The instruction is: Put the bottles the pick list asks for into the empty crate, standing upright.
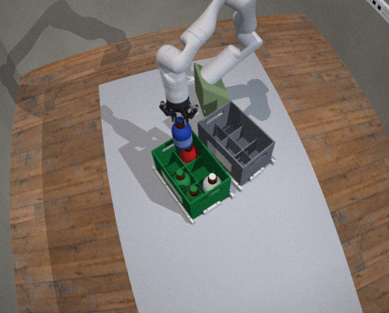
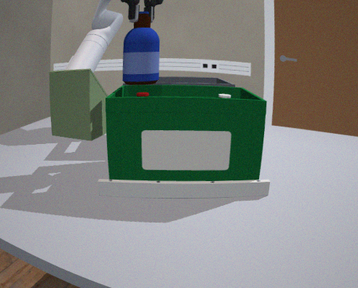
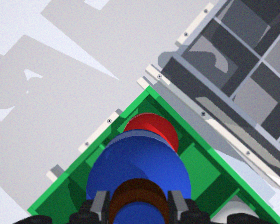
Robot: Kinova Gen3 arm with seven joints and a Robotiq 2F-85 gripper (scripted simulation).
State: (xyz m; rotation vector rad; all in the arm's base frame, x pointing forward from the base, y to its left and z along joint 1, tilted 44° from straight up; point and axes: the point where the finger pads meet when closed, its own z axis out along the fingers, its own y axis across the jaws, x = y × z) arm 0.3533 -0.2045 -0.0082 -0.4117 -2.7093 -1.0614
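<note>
My gripper [image 1: 179,119] [image 2: 143,18] [image 3: 138,207] is shut on the neck of a blue bottle [image 1: 182,134] [image 2: 141,65] [image 3: 141,162] with a pale blue label. The bottle hangs upright, its base just above the rim of the green crate [image 1: 201,209] [image 2: 183,116] and partly over the red bottle [image 1: 189,156] [image 2: 142,94] [image 3: 153,122]. The crate also holds a white bottle [image 1: 211,186] [image 2: 224,96] and two green-capped bottles [image 1: 180,181] [image 1: 194,194]. The grey crate [image 1: 258,167] [image 2: 191,81] [image 3: 191,82] shows no bottles. The pick list is not visible.
A sloped green block [image 1: 211,95] [image 2: 70,105] stands behind the crates, close to the grey crate's back corner. Low white rails [image 1: 212,208] [image 2: 183,189] [image 3: 203,114] border both crates. The two crates stand side by side with a narrow gap.
</note>
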